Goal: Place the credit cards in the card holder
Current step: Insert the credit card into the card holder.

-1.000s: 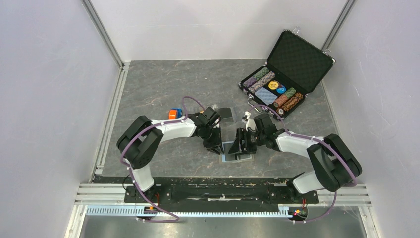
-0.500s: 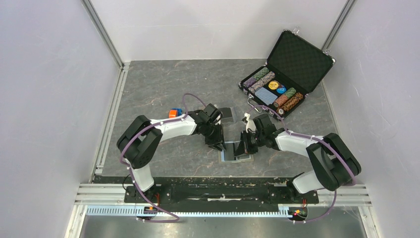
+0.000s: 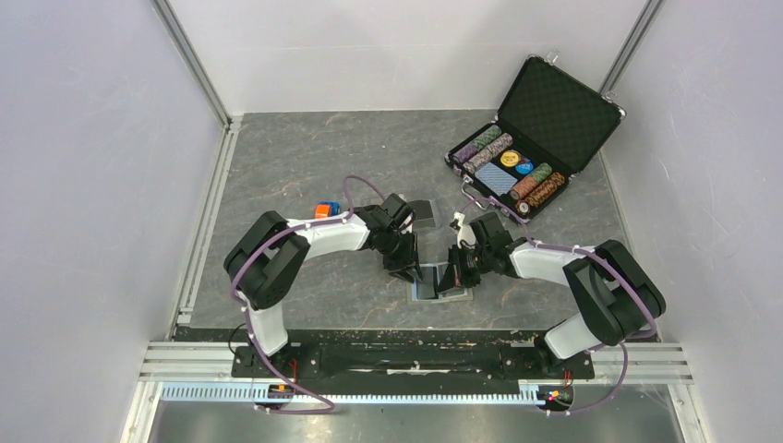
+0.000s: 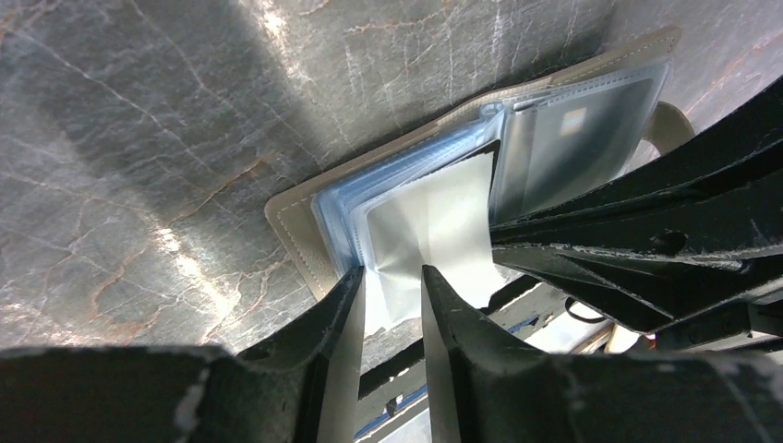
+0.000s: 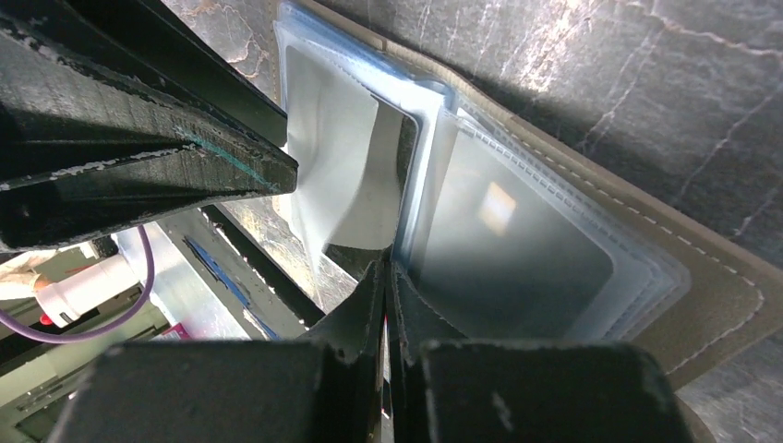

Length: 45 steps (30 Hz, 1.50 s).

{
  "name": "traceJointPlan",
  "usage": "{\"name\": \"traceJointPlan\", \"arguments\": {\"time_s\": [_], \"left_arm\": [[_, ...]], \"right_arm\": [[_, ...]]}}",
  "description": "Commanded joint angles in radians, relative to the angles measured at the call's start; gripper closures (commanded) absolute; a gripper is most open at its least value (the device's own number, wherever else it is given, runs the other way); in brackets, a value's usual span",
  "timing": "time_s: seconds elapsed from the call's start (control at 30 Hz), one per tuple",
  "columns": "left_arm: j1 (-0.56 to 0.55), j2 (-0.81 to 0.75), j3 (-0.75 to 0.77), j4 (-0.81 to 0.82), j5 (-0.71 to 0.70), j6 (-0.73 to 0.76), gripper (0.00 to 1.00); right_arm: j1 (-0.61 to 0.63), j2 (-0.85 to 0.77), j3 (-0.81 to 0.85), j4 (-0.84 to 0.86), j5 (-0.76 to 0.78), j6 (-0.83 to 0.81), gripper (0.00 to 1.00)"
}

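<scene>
Card holder (image 4: 294,226) lies open, right tool (image 5: 386,272) clamped on it, left tool (image 4: 392,277) apart around a sleeve (image 4: 434,221).

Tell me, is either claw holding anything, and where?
The right gripper pinches the card holder by the edge of a clear sleeve; the left gripper straddles another sleeve, grip unclear.

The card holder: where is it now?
Top view: the card holder lies open near the front edge of the table, between the left end effector and the right end effector.
</scene>
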Motion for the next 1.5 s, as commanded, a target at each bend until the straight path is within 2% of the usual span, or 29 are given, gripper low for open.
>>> {"name": "traceJointPlan", "arguments": {"time_s": [0.0, 0.4, 0.57, 0.67, 0.83, 1.17, 1.47], "left_arm": [[-0.005, 0.019, 0.023, 0.051, 0.034, -0.010, 0.66], [-0.011, -0.028, 0.017, 0.103, 0.074, -0.036, 0.66], [-0.011, -0.082, 0.010, 0.042, -0.005, -0.014, 0.66], [-0.011, -0.092, 0.023, -0.032, -0.069, 0.012, 0.62], [-0.011, -0.068, 0.018, -0.044, -0.071, 0.011, 0.60], [-0.011, -0.021, 0.029, -0.014, -0.042, 0.008, 0.65], [-0.011, 0.011, 0.043, -0.011, -0.029, 0.017, 0.66]], "right_arm": [[0.003, 0.027, 0.009, 0.025, 0.027, -0.026, 1.00], [0.003, 0.037, 0.014, 0.041, 0.014, -0.017, 1.00], [0.002, 0.024, 0.026, 0.041, 0.010, -0.005, 1.00], [0.003, 0.013, 0.032, 0.040, 0.009, 0.004, 1.00], [0.003, -0.019, 0.043, 0.034, -0.016, 0.017, 1.00], [0.002, -0.082, 0.038, 0.026, -0.039, 0.041, 0.93], [0.003, -0.041, 0.040, 0.016, 0.002, -0.004, 0.98]]}}
